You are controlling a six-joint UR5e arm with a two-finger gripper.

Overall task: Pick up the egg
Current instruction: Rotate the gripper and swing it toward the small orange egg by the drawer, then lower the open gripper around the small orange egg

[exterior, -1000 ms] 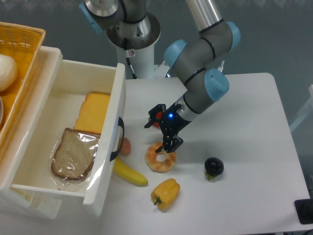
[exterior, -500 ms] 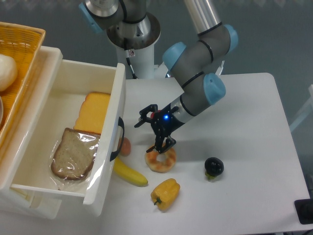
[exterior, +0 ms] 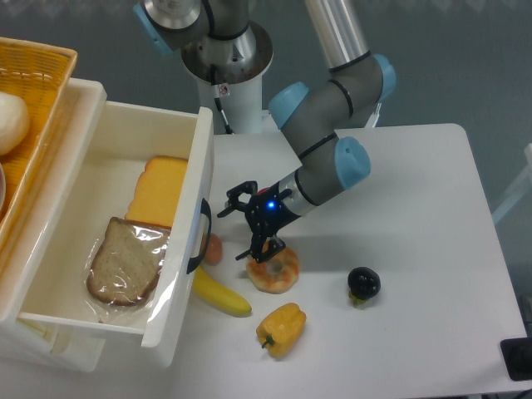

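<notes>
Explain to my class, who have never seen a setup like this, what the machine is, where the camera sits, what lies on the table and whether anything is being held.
The machine is one robot arm, grey with blue joint caps, mounted at the back of a white table. A single fixed camera looks down on it from above and in front. At the arm's end is a two-finger gripper, open and holding nothing. It hangs above the table between the egg and the doughnut.

On the table lie a small salmon-pink egg right by the drawer front, a glazed ring doughnut, a banana, a yellow pepper and a small dark round fruit.

At left an open white drawer holds a wrapped bread slice and a yellow slice. A wicker basket sits behind it.
</notes>
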